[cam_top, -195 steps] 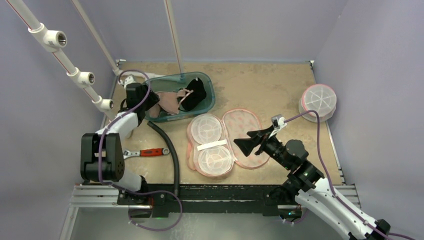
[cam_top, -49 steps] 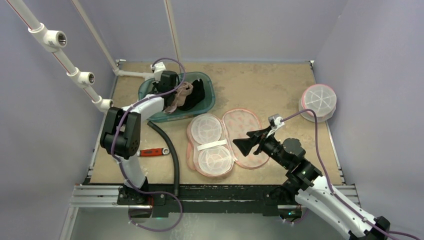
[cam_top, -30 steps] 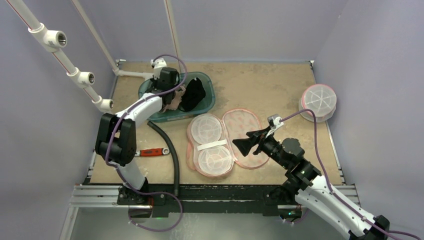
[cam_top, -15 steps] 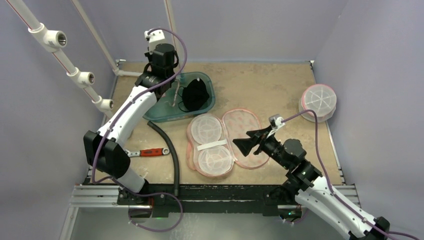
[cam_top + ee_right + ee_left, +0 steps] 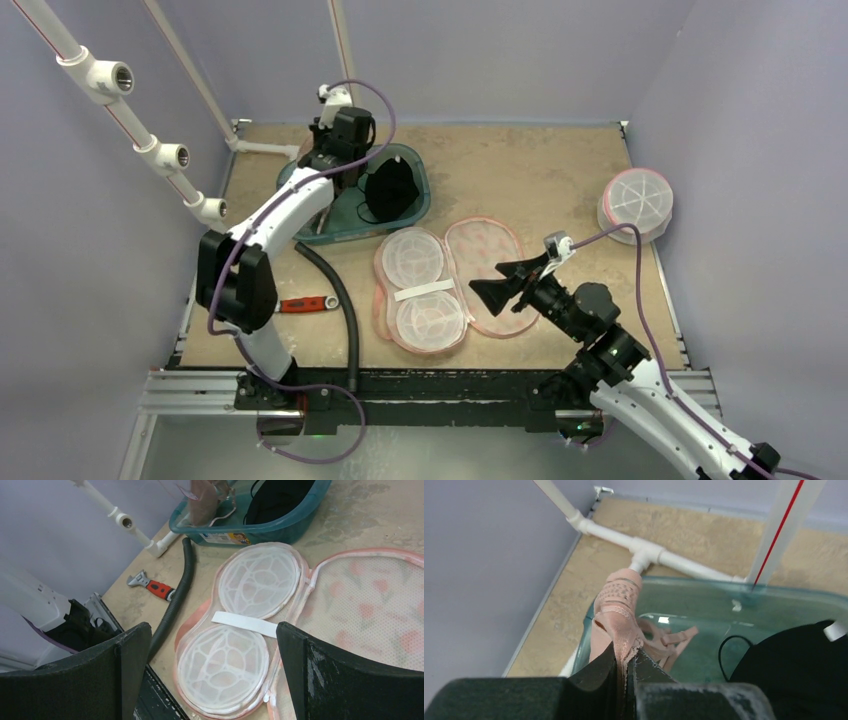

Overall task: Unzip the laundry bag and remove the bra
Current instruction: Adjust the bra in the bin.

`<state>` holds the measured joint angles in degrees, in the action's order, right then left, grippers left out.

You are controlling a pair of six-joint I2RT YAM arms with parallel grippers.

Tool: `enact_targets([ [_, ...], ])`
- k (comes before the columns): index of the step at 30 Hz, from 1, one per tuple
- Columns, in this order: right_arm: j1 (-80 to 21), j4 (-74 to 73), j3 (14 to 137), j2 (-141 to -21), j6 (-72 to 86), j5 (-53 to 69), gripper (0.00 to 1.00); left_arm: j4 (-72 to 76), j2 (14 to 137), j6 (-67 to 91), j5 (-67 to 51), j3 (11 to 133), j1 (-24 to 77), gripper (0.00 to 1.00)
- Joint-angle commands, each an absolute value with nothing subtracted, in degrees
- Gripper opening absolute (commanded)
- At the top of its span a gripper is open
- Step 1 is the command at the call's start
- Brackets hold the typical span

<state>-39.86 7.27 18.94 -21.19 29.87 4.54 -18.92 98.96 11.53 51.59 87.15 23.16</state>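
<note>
Beige lace sits pinched between the fingers of the left gripper (image 5: 626, 661). Its jaws are clenched on one edge of the bra (image 5: 616, 605), and the rest hangs from that pinch over the left end of the bin (image 5: 744, 596). The straps trail down inside the bin, beside a black garment (image 5: 791, 665) that fills the right part. I cannot tell whether the bra's low end touches the bin floor. A hold on one edge seems chosen so the cloth hangs in a narrow strip and falls inside the rim when let go, rather than draping across it.

Right beside the bin, in the middle of the table, the bag (image 5: 370, 597) lies flat and spread open like a clamshell. One half shows two white mesh domes under a white strap, the other its pink-patterned lining. Nothing beige shows in either half.

The right gripper (image 5: 214, 630) hovers over the bag with its jaws spread wide, holding nothing. It is probably parked there because its work on the bag is over.

By this layout the unzipping is done and the bra is out, so only the release into the bin looks left.
</note>
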Motion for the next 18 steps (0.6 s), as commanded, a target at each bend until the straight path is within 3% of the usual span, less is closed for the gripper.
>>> enact_targets([
  [1, -40.14, 7.33, 19.03, -20.9, 28.8, 5.62, 0.98, -16.87, 103.02, 15.04, 49.75, 85.69, 23.02, 0.0],
  [8, -40.1, 7.34, 19.07, -21.31, 28.28, 4.67, 0.98, -14.46, 108.41, 21.16, 44.66, 84.71, 24.26, 0.0],
  [18, -40.15, 8.01, 18.81, -22.53, 28.08, 3.71, 0.98, -4.8, 107.01, 26.09, 35.48, 78.64, 26.43, 0.01],
])
